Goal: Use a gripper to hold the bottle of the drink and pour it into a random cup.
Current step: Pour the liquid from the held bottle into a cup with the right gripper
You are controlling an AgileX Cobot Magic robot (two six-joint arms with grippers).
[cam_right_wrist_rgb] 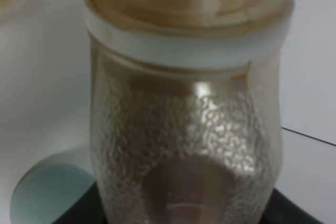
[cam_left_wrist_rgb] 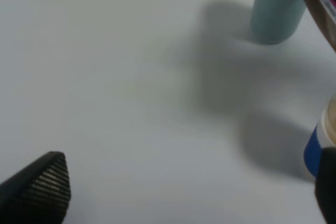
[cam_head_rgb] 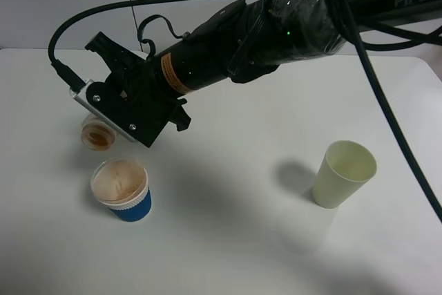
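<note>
My right gripper (cam_head_rgb: 110,108) reaches across to the left and is shut on the bottle of the drink (cam_head_rgb: 97,135). The bottle is tipped on its side, with its open mouth facing forward just above and behind the blue cup (cam_head_rgb: 122,190). The cup stands upright and is brown inside. I see no stream between them. The right wrist view is filled by the bottle (cam_right_wrist_rgb: 186,119), with brown liquid inside. My left gripper (cam_left_wrist_rgb: 184,198) is open and empty above the table, with the blue cup (cam_left_wrist_rgb: 318,148) beside one fingertip (cam_left_wrist_rgb: 44,184).
A pale yellow-green cup (cam_head_rgb: 343,174) stands upright at the right. A teal tumbler (cam_left_wrist_rgb: 275,9) stands beyond the blue cup in the left wrist view and shows beneath the bottle in the right wrist view (cam_right_wrist_rgb: 50,190). The table (cam_head_rgb: 228,226) is white.
</note>
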